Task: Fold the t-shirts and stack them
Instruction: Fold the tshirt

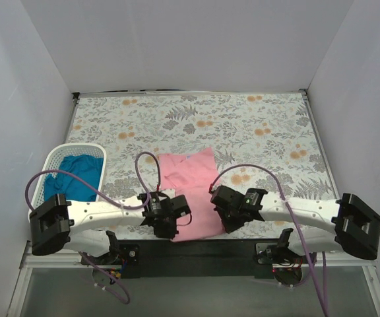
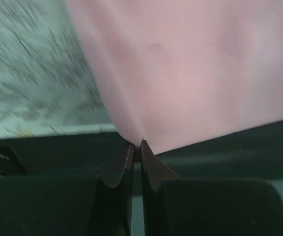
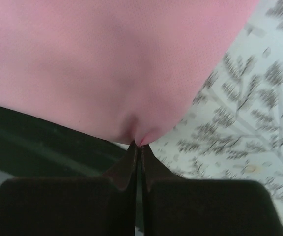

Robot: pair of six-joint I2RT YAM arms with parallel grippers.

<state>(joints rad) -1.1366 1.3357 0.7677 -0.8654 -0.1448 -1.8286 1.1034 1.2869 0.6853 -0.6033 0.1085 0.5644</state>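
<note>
Top external shows the pink tee (image 1: 189, 173) lying right of the basket (image 1: 53, 158), with the teal tee (image 1: 78, 177) bunched inside it. The cloth looks soft, light and limp, so corners are best. My left gripper (image 2: 136, 147) and right gripper (image 3: 138, 143) each pinch the pink hem.

End effectors L (image 2: 136, 145), R (image 3: 137, 146) clamped
</note>
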